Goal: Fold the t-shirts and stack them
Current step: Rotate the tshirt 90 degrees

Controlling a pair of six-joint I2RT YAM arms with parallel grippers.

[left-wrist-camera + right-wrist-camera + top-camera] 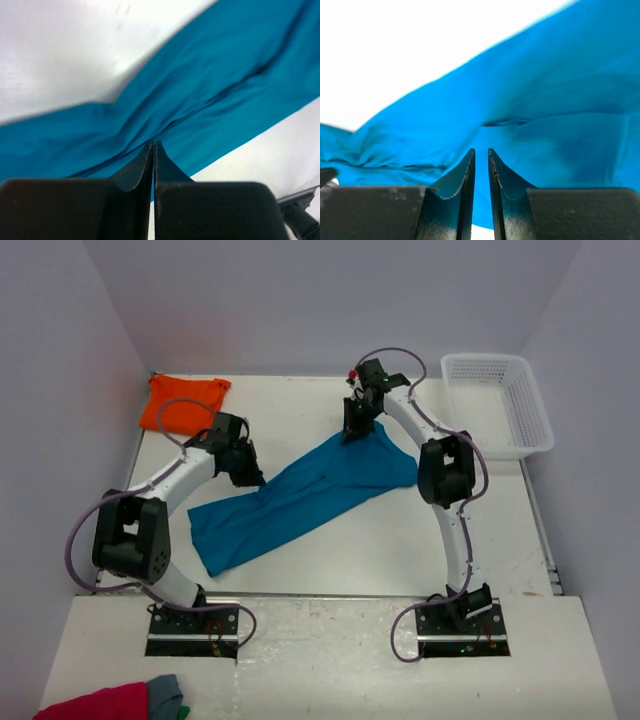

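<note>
So the teal t-shirt [300, 495] is lying stretched out on a diagonal across the middle of the white table [400, 530]. One end is down near the left arm's side and the other end is up toward the far right. It's flat-ish but rumpled, with long creases running along it.

The orange t-shirt [183, 400] is sitting folded in the far left corner of the table, well apart from the teal one.

Only container around is the white plastic basket [495, 405] at the far right edge. Looking into it from above, all that shows is its own slotted floor and walls. Neither shirt is touching it.

The left gripper [245, 472] is at the teal shirt's left-hand edge, about midway along. In its wrist view the left gripper [153, 146] has its jaws pressed tight together with teal fabric filling the view behind them. Can't tell whether any cloth is pinched in there.

The right gripper [357, 428] is up at the far end of the teal shirt, right at its edge. From its own wrist camera, the right gripper [481, 152] has its jaws a small crack apart, with blue cloth showing through the slit.

Off the work area, at the near left corner, there's a crimson-pink cloth [95, 705] with a grey cloth [165, 695] right beside it, touching.
</note>
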